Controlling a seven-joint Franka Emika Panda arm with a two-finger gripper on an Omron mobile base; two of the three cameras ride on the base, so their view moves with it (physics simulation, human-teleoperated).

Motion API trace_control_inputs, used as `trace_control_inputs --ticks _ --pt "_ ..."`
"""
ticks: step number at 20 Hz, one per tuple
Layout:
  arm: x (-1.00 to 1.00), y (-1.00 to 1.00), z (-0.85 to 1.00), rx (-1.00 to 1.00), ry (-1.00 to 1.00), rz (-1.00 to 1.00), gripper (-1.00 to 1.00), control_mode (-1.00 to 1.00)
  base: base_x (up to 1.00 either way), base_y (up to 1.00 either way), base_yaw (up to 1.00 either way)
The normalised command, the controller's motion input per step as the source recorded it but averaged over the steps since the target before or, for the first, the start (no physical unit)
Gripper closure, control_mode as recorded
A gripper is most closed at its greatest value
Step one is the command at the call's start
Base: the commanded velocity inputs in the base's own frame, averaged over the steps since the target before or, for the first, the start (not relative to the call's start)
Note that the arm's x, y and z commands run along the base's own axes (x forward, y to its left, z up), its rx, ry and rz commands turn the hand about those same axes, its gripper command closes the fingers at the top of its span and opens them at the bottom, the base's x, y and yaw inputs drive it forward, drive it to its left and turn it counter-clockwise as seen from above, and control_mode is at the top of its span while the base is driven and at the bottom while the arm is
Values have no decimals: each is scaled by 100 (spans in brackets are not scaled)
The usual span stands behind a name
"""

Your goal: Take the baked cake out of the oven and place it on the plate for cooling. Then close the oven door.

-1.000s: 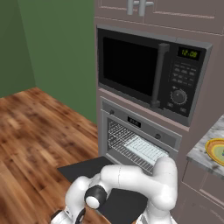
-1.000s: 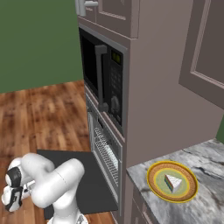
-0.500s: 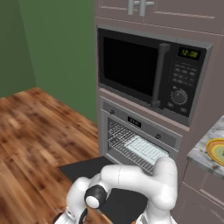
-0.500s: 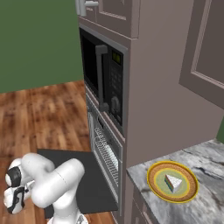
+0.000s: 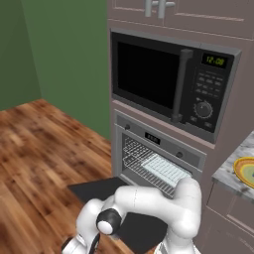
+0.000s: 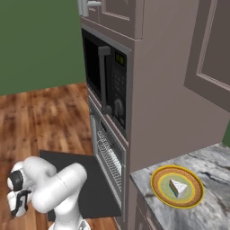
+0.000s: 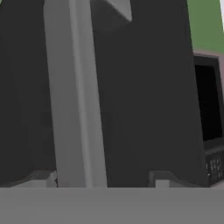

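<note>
The oven (image 5: 159, 145) stands open, and its dark oven door (image 5: 99, 191) hangs flat out over the floor, also visible as oven door (image 6: 76, 173). The cake (image 6: 178, 186), a small pale wedge, rests on the yellow-rimmed plate (image 6: 158, 179) on the counter. My arm bends low in front of the door's outer edge. In the hand view the gripper (image 7: 103, 180) straddles the door's silver bar handle (image 7: 74, 105). The left fingertip sits close against the bar. A gap remains between the bar and the right fingertip, so the gripper is open.
A black microwave (image 5: 163, 84) sits above the oven. The wire rack (image 5: 139, 158) inside carries a pale flat tray (image 5: 166, 169). The grey marble counter (image 6: 206, 211) lies to the right, and wooden floor (image 5: 39, 149) spreads to the left.
</note>
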Motion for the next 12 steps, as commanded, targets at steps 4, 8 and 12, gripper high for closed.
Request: trace_control_inputs --ticks 4,8,12 --pt "11 -24 0 -25 -19 -19 -100 -100 0 0 0" --pt "14 -41 0 -21 -15 -18 -100 -100 0 0 0" --pt "16 -55 0 -15 -9 -17 -100 -100 0 0 0"
